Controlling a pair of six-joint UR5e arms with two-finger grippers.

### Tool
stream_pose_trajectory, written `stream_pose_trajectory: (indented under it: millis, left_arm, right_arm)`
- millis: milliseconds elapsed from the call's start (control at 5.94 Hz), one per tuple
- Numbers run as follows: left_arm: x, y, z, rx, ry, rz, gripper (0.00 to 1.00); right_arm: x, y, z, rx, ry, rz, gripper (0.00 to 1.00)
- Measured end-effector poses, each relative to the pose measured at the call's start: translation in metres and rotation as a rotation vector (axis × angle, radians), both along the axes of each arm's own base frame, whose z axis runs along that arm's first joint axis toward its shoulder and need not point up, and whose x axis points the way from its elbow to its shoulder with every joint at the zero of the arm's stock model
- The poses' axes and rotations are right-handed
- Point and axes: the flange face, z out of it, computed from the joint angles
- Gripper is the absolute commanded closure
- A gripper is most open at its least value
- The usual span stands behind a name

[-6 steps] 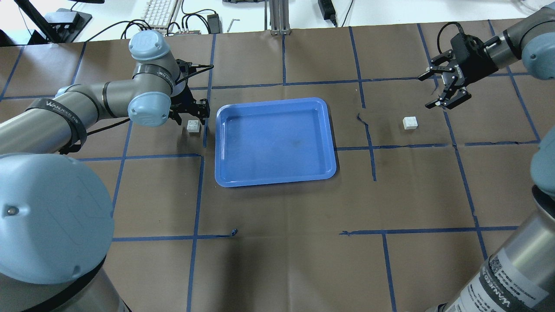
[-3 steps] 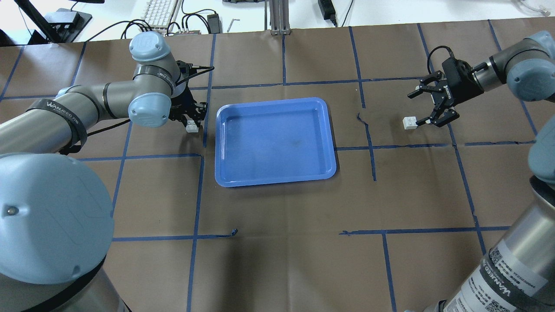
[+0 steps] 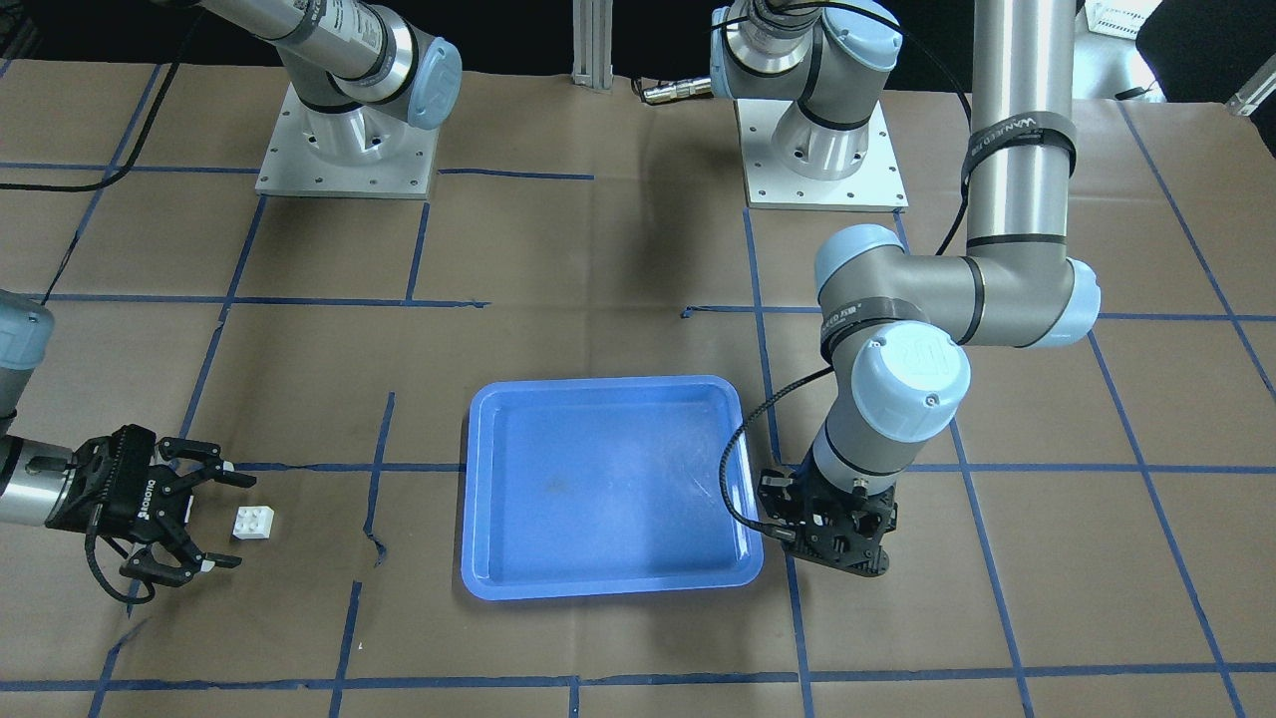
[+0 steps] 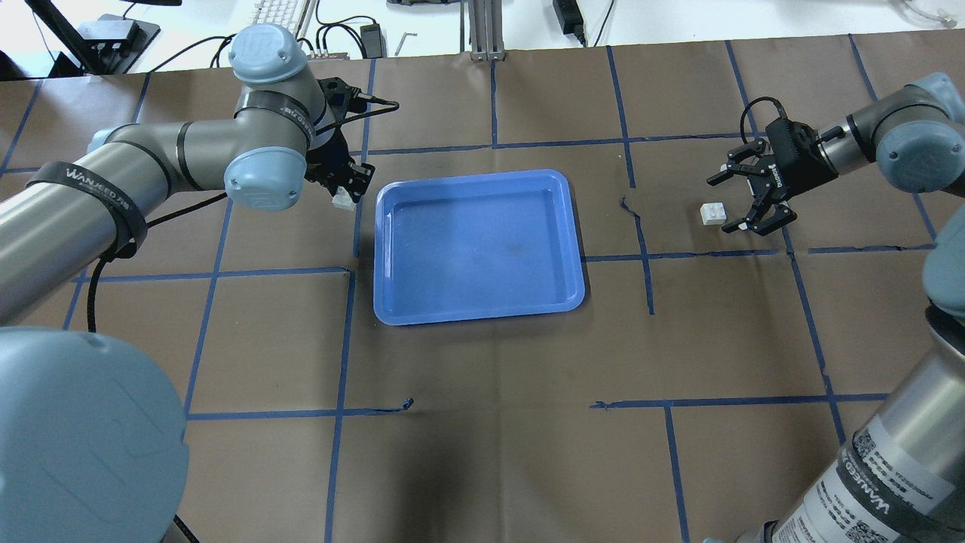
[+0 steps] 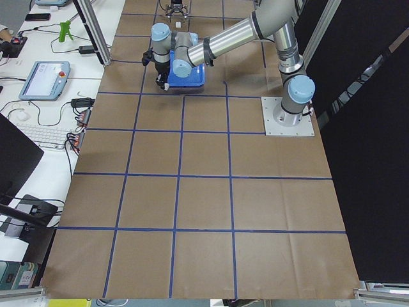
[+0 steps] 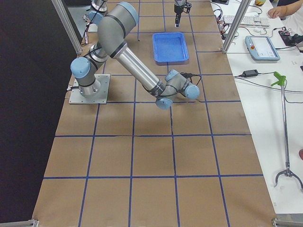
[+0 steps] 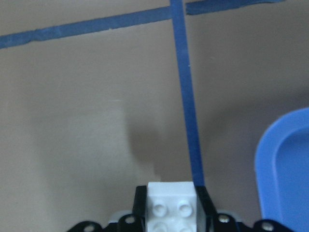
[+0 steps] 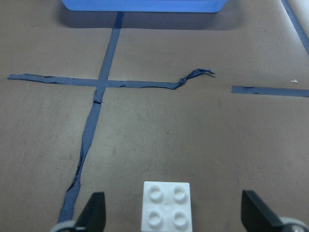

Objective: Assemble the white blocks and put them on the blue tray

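Observation:
My left gripper (image 4: 348, 187) is shut on one white block (image 4: 344, 200) and holds it just above the table, by the blue tray's (image 4: 479, 249) far left corner. The left wrist view shows this block (image 7: 171, 208) studs up between the fingers, with the tray's rim (image 7: 289, 164) at the right. My right gripper (image 4: 722, 204) is open and low at the table, with the other white block (image 4: 711, 213) between its fingertips. This block lies studs up on the table (image 8: 166, 212) (image 3: 253, 522), clear of both fingers (image 8: 91, 215). The tray is empty (image 3: 598, 489).
Brown paper with blue tape lines (image 4: 641, 249) covers the table. Loose, torn tape ends (image 8: 193, 76) lie between the right block and the tray. A keyboard (image 4: 275, 23) and cables lie beyond the far edge.
My left gripper has shut on its block, lifted it and moved it a little farther away. My right gripper has come down and toward the other block, and now straddles it, still open.

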Motion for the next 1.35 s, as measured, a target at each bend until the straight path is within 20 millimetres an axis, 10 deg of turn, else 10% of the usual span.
stream_pose_trajectory:
  millis: [674, 1347]
  left_arm:
    - [-0.108, 0.045, -0.007, 0.016, -0.062, -0.901, 0.81]
    - [-0.164, 0.074, -0.052, 0.068, -0.031, -1.141, 0.73]
  right_arm:
    - [-0.004, 0.003, -0.002, 0.006, -0.001, -0.008, 0.51]
    - [-0.005, 0.001, 0.0, -0.002, 0.003, -0.003, 0.73]
